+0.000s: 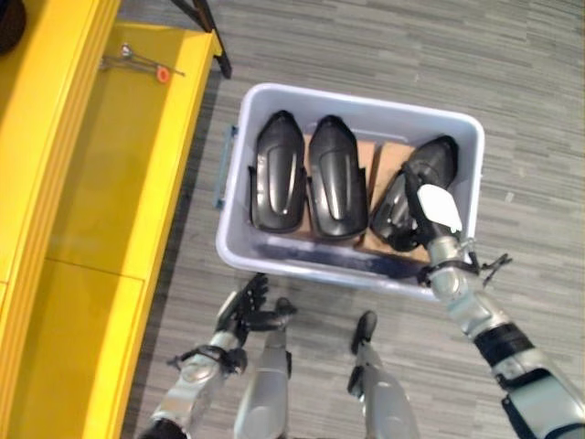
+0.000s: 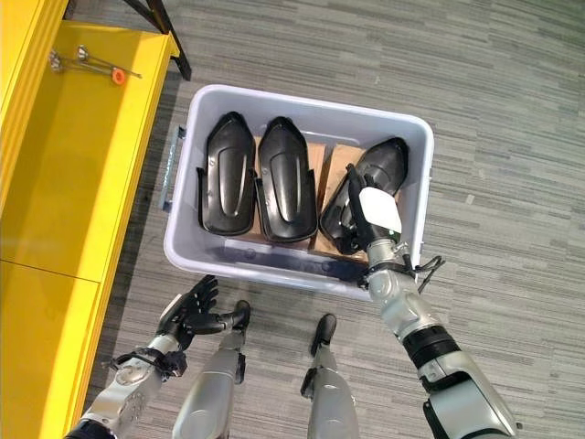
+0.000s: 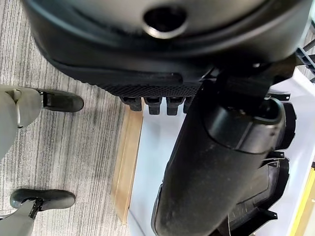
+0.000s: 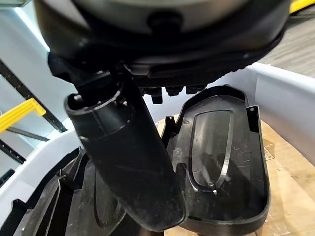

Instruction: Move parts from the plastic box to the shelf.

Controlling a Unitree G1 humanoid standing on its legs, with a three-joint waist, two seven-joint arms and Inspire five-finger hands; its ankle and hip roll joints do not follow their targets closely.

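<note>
The plastic box (image 1: pixel 352 265) on the floor holds three black parts. Right hand (image 2: pixel 373 215) hovers over the 3 o'clock part (image 2: pixel 370 187), fingers extended, gripping nothing. Left hand (image 2: pixel 194 311) hangs at the box's 7 o'clock, fingers relaxed, empty. Yellow shelf (image 1: pixel 110 210) stands at 9 o'clock.

Grey wood-grain floor (image 1: pixel 512 110) — carrying a pale plastic box (image 1: pixel 352 108) near the middle and a yellow shelf (image 1: pixel 110 210) just beside the box's left side. On the shelf's far end, a small metal piece with an orange tip (image 1: pixel 142 64). At the shelf's far corner — a black leg of some stand (image 1: pixel 212 37) resting on the floor.
</note>
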